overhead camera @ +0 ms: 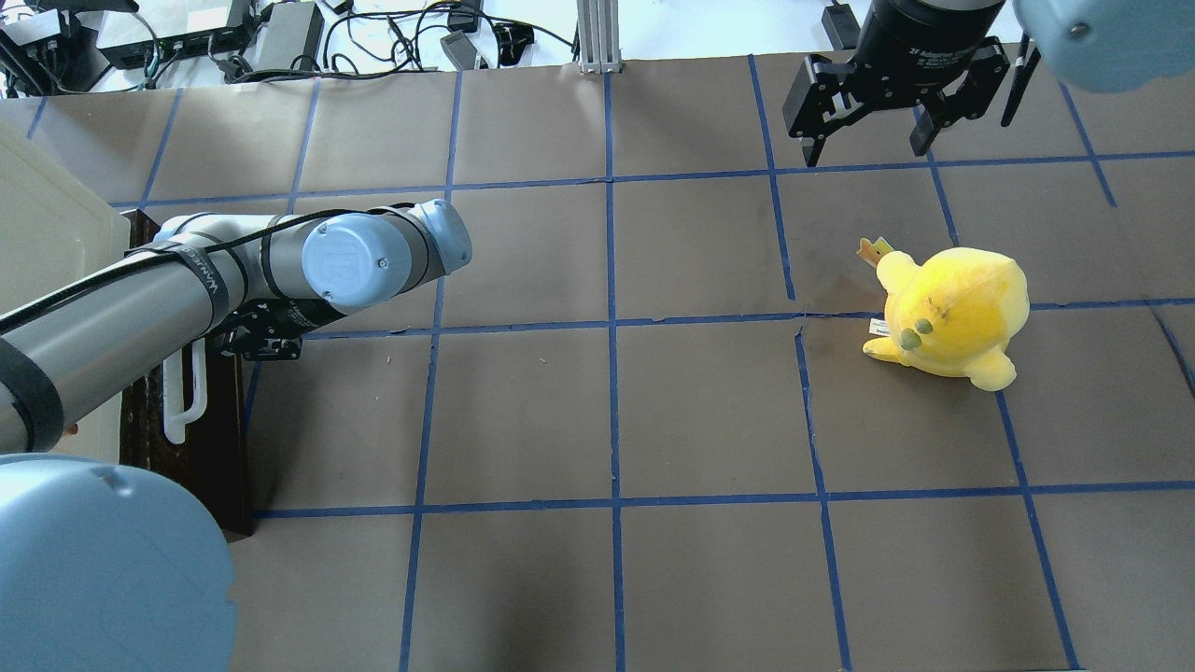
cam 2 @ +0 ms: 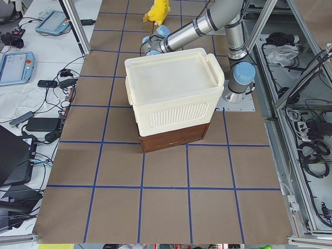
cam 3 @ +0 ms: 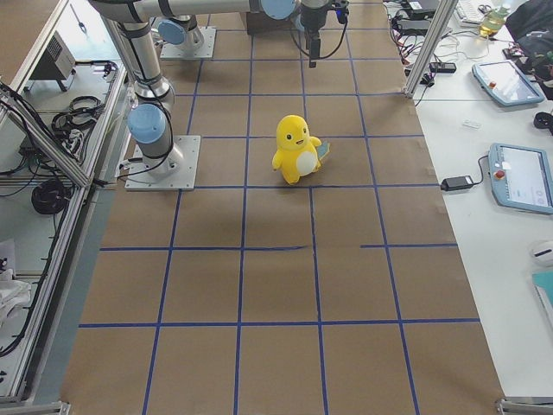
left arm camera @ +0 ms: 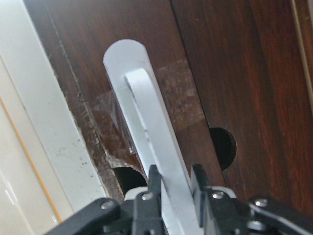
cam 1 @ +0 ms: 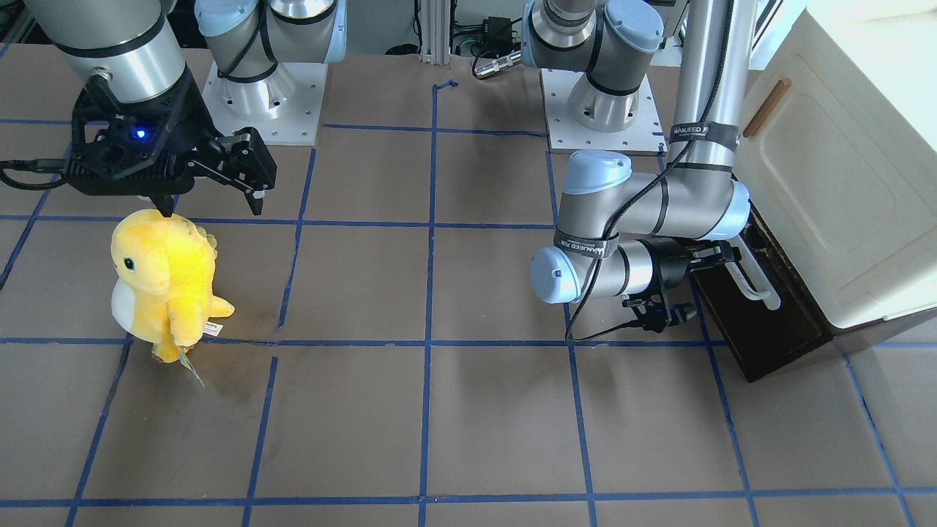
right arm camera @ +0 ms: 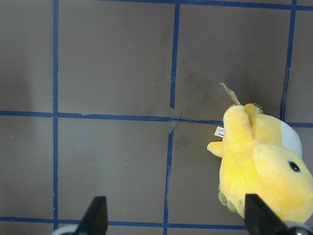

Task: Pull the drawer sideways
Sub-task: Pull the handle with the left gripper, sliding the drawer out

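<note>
My left gripper point(left arm camera: 173, 178) is clamped on the long white bar handle point(left arm camera: 146, 112) of the dark brown wooden drawer point(left arm camera: 254, 73) straight ahead of it, apparently barely out. My right gripper point(overhead camera: 865, 152) hangs spread wide and empty, with a yellow plush toy point(overhead camera: 952, 313) below, off to one side.

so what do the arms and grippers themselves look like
Both arms are silver metal tubes with pale blue joint caps. The left arm carries black straps with white lettering and a black cable along it. The left gripper has black links, screws and narrow fingers. The right gripper is black and two-fingered, with a blue light on its mount.
</note>
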Controlling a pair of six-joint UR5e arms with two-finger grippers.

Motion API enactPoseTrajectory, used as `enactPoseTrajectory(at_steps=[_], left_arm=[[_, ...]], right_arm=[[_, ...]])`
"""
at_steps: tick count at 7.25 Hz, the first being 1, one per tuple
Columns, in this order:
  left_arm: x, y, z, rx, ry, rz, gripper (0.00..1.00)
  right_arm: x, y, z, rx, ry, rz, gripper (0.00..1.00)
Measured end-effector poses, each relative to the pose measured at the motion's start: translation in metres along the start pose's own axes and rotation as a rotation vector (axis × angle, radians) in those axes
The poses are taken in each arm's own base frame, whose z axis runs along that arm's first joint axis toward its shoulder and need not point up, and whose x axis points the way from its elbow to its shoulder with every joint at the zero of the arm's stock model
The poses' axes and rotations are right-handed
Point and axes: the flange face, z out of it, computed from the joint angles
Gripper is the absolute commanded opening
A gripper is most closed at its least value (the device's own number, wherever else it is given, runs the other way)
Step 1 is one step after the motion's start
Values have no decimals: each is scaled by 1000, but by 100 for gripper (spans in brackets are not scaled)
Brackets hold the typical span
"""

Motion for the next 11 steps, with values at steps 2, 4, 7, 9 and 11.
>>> enactPoseTrajectory(at_steps=[2,4,7,9,11], left_arm=[[0,0,-5,7,4,-3,0],[-1,0,-20,21,18,-9,0],[1,2,-31,31,29,-12,0],[2,4,-42,41,42,-15,0],[4,7,-57,60,52,-20,0]], right_arm=[[0,0,0,0,0,-1,100],[0,0,0,0,0,-1,100],[0,0,0,0,0,0,100],[0,0,0,0,0,0,100],[0,0,0,0,0,0,100]])
